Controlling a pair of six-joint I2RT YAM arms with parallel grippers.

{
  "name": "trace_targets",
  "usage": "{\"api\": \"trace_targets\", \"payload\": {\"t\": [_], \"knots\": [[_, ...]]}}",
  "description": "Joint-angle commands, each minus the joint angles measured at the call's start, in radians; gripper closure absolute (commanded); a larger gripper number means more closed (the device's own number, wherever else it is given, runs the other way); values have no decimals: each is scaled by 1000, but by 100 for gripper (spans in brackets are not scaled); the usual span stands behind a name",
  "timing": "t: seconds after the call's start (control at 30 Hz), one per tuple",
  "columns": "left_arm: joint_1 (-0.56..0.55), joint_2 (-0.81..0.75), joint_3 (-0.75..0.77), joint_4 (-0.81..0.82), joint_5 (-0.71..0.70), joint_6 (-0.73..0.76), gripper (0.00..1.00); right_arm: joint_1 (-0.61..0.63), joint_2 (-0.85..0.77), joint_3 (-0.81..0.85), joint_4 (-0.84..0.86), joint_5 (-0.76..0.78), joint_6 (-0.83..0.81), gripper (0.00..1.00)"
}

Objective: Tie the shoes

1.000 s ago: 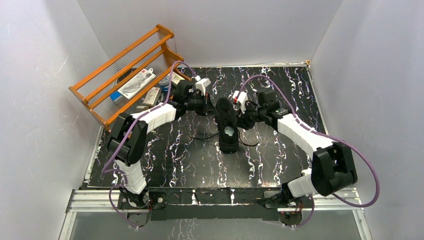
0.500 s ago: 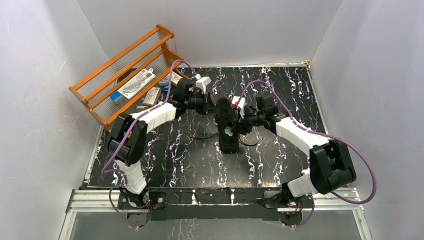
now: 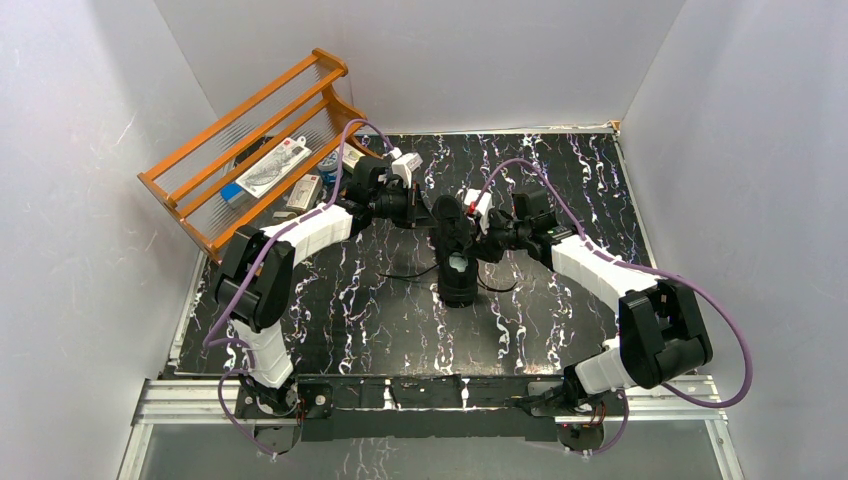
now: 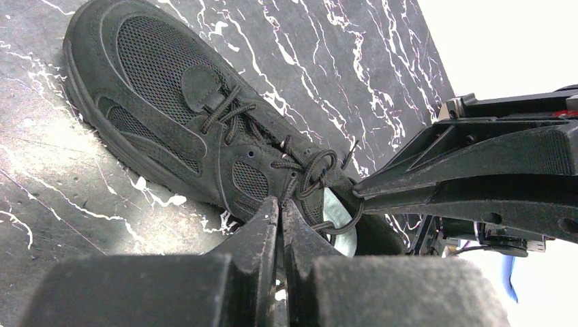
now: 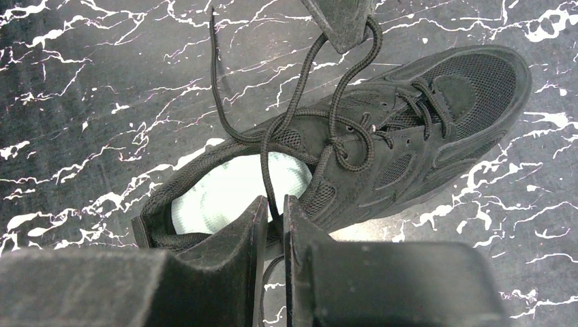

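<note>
White walls (image 3: 480, 60) close in a black table (image 3: 330, 300) veined with white like marble, and an orange wooden rack (image 3: 250, 150) leans at the back left. The shoe (image 3: 460, 290) sits mid-table between the two arms, heel toward their bases and toe pointing away, so each side can reach its own lace end.

The shoe is soft and matte, with open mesh over the toe, smoother panels along the sides and a thick rounded sole. Its pale insole (image 5: 232, 187) shows through the opening. The laces (image 4: 230, 114) are thin round black cords, limp and easily bent, criss-crossed up the tongue and gathered loosely at the top eyelets.

The left claw (image 4: 280, 211) is pressed together, and from the right wrist a loop of lace hangs pinched at its tip, lifted off the shoe, probably to keep the loop open. The right claw (image 5: 271, 208) is nearly pressed together over the front of the shoe's opening with one strand running through the slim gap. I cannot tell whether it truly bites the strand.
</note>
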Motion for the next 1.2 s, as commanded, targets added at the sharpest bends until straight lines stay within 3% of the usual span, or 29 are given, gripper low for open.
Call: {"api": "trace_targets", "payload": {"t": [0.0,0.07,0.17,0.27,0.37,0.43,0.57,0.9,1.17], "knots": [[-3,-69,20,-15,18,-5,100,-2,5,-16,65,-4,10,78],[-3,-70,18,-15,21,-8,100,-1,7,-19,70,-12,13,82],[-3,-76,15,-15,22,-10,100,0,3,-23,70,-25,26,100],[-3,-91,6,-18,21,-11,100,0,-24,-22,66,-10,96,100],[-4,-110,-14,-23,26,-22,100,0,-51,31,9,155,406,100],[-11,-122,-26,-34,23,-45,100,0,-41,97,-89,179,520,100],[-34,-138,-63,-39,7,-125,100,5,-35,110,-121,249,707,100],[-102,-189,-129,-66,-5,-172,100,5,80,188,-63,218,779,100],[-106,-234,-149,-260,-129,-168,100,9,75,187,-84,240,766,100]]}}
